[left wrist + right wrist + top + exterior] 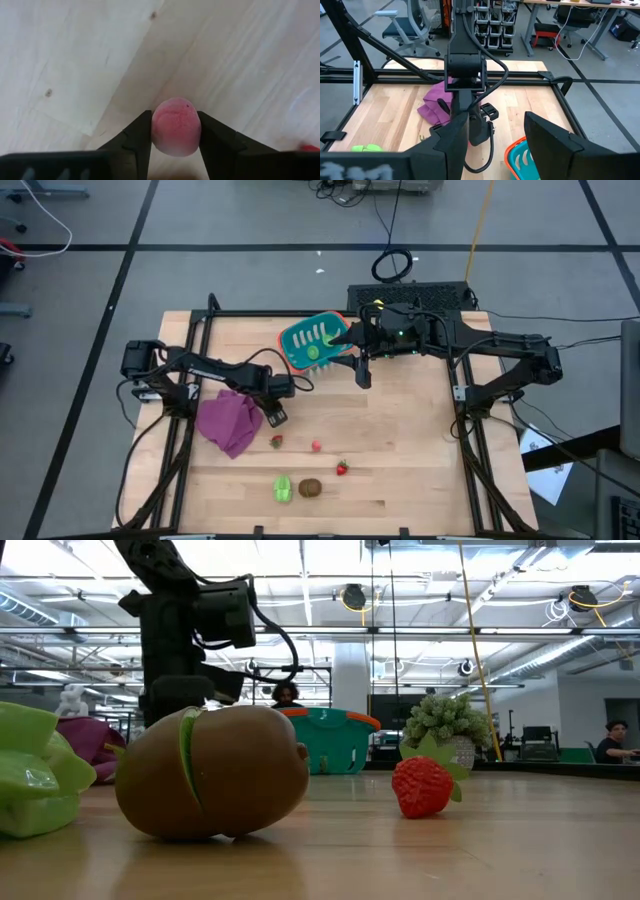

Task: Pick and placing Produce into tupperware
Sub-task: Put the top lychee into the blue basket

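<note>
The high view looks straight down from well above, taking in the whole surface (400, 440) and floor around it; the low view sits at surface level just beside the brown oval (212, 772), facing across to the basket (332, 740) and the room behind. The left wrist view looks down close onto a small pink fruit between its fingers (176, 131), while the right wrist view looks over the basket (520, 156) toward the purple cloth (436, 102), which the high view also shows beside the basket.
</note>
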